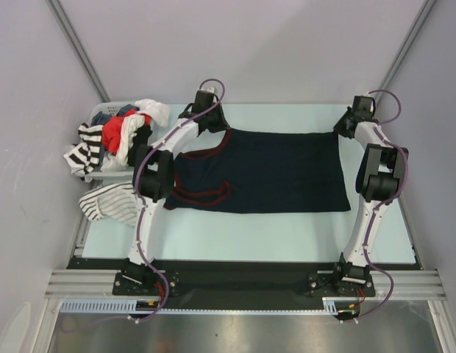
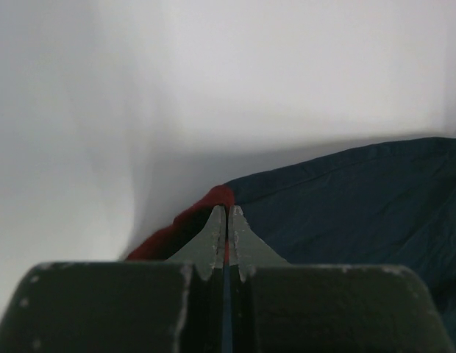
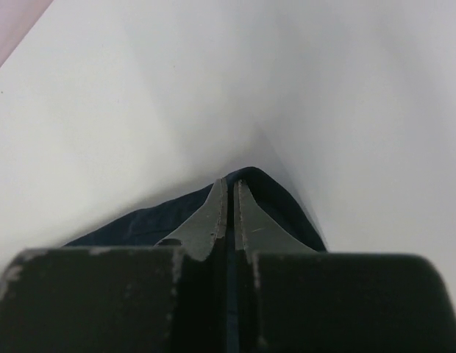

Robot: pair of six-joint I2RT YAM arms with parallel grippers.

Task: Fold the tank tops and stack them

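While the navy tank top (image 1: 272, 173) lies spread flat across the middle of the bench (image 1: 250, 229), both arms reach to its far edge, one at each far corner. Its neck and armholes face left and its straight hem faces right.

The left fingers (image 2: 212, 235) are fully closed, tips together, pinching the cloth at the far left corner. The maroon trim (image 2: 182, 226) sits right at the tips, and a thin strip of navy fabric shows between the fingers.

The right fingers (image 3: 213, 213) are also closed tight, with only a sliver of a gap. They are clamped on the far right corner of the same top at the hem end, and dark navy cloth bunches around and just past the tips.

The striped tank top (image 1: 110, 203) lies folded at the left edge of the bench beside the left arm, apart from the navy one, and neither arm touches it. A basket (image 1: 101, 112) at the far left holds a heap of mixed clothes (image 1: 129, 131) in red, white and black-and-white stripes.
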